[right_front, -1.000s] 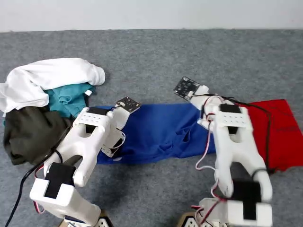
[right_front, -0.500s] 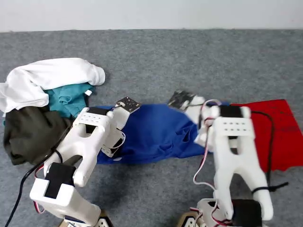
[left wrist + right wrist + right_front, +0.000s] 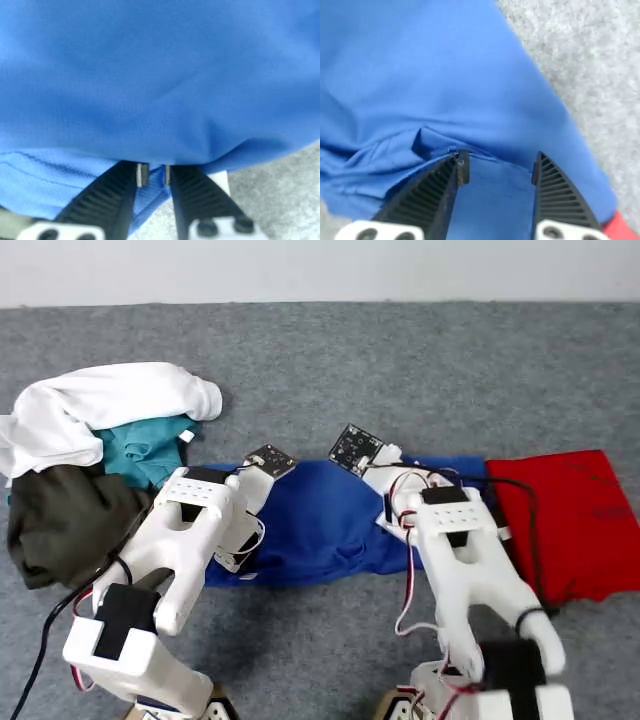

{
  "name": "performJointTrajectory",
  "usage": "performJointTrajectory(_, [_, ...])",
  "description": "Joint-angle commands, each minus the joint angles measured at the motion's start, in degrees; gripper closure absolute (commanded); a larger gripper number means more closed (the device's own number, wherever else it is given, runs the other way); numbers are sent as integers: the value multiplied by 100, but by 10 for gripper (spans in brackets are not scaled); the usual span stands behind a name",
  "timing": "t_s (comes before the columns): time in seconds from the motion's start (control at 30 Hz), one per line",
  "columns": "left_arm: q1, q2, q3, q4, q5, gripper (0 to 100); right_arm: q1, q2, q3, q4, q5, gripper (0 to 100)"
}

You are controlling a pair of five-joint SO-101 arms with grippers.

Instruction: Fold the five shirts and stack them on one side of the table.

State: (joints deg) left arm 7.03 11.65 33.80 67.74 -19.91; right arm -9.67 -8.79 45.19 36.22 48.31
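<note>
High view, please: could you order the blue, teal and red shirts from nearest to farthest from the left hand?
1. The blue shirt, at the left hand.
2. The teal shirt, in the left pile.
3. The red shirt, far right.

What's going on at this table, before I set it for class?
Two robot arms work on a blue shirt spread across the table. The left tool is pinched on its near edge; the right tool hangs open over its other end. A red shirt lies at the right; a heap of white, teal and dark shirts sits at the left.
</note>
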Motion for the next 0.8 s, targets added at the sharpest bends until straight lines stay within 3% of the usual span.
performJointTrajectory(0.0, [-105, 114, 251, -18, 0, 927, -31, 233, -44, -418, -70, 786])
performJointTrajectory(0.23, [-105, 114, 251, -18, 0, 927, -66, 251, -44, -840, -79, 786])
performJointTrajectory(0.37, [-105, 114, 251, -18, 0, 927, -31, -215, -255, -549, -360, 786])
performJointTrajectory(0.57, [-114, 88, 189, 114, 35, 927, 365, -1877, -1433, 1534, -1178, 784])
performJointTrajectory(0.77, [-114, 44, -585, 1116, 44, 927, 1323, -2193, -2479, 3925, -1609, 783])
